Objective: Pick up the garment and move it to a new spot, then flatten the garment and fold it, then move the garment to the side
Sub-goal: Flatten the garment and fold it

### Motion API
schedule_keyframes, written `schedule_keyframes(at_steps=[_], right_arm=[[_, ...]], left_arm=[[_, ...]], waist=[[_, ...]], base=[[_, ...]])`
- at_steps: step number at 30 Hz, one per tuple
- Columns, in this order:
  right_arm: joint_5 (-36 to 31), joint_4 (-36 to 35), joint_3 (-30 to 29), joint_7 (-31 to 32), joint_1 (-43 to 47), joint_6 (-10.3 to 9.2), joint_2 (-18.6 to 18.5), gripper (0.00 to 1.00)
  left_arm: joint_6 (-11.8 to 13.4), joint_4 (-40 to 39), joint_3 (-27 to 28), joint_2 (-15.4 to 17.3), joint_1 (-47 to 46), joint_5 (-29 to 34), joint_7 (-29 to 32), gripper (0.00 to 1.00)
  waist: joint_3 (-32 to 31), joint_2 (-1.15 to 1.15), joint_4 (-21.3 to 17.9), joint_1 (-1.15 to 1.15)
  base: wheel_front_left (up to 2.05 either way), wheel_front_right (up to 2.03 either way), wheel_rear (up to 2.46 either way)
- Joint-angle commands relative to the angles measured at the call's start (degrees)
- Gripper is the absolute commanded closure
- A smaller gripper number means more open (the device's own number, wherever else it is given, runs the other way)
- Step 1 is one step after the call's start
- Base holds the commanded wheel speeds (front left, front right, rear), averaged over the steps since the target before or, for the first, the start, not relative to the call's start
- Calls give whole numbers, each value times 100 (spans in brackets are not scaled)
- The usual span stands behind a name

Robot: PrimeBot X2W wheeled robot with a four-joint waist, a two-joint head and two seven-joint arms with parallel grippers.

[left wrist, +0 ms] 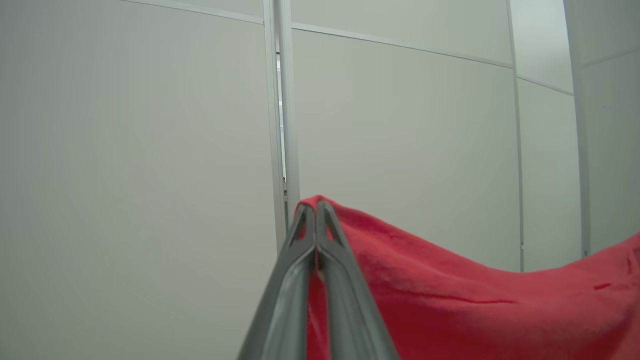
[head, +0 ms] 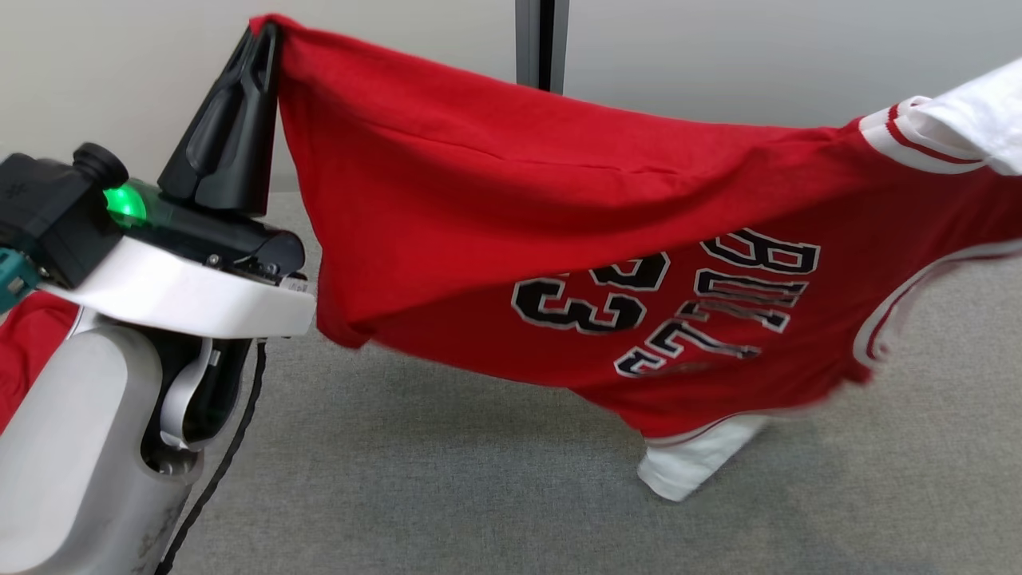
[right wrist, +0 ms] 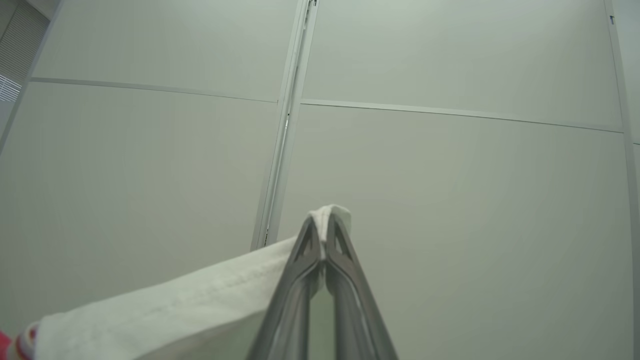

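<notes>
The left gripper (head: 267,36) is raised high, its two dark fingers pressed tight together on a red corner of the garment (head: 479,200). In the left wrist view the fingertips of this gripper (left wrist: 314,207) meet with no gap, and a small fold of the red cloth (left wrist: 450,310) sticks out just past them. The rest of the cloth falls away to the gripper's right.

From that pinched corner the garment, a red jersey with white sleeves, stretches away from the left gripper toward the robot's right. Its top edge slopes downward as it goes. It hangs in the air as a slack sheet, and a red fold droops just beside the left gripper's pale wrist. The black and white lettering and number (head: 671,303) lie sideways on the cloth, well to the right of the left gripper and lower than it.

Farthest from the left gripper, one white sleeve (head: 974,112) rises off the edge of the head view. The right wrist view shows the right gripper (right wrist: 325,222) fully closed on a bunched tip of that white sleeve (right wrist: 175,305).

The other white sleeve (head: 695,463) dangles at the garment's lowest point, far below the left gripper. It is close to or touching the grey table (head: 399,495); which one cannot be told.
</notes>
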Motion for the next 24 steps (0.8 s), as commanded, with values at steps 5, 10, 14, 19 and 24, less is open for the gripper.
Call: schedule_keyframes(at_steps=[5, 10, 14, 19, 24], right_arm=[[62, 67, 73, 140, -202, -4, 5, 100], [204, 300, 168, 153, -444, -4, 4, 100], [355, 665, 299, 81, -954, -3, -113, 100], [522, 1365, 675, -93, -2101, -3, -326, 100], [604, 2312, 1231, -417, -3578, -2, -474, 100]], left_arm=[[28, 58, -6, -11, -217, -26, 111, 100], [-56, 263, 2, -98, -429, -145, 104, 100], [-188, 653, 65, -184, -892, -227, 54, 100], [-464, 1484, 104, -366, -1901, -213, -139, 100], [-769, 2601, 173, -573, -3060, -170, -518, 100]], waist=[[-55, 0, -16, 0], [147, 0, -32, 0], [510, 0, -27, 0], [990, 0, 4, 0], [1296, 0, 30, 0]], base=[[0, 0, 0], [0, 0, 0], [0, 0, 0], [0, 0, 0], [0, 0, 0]])
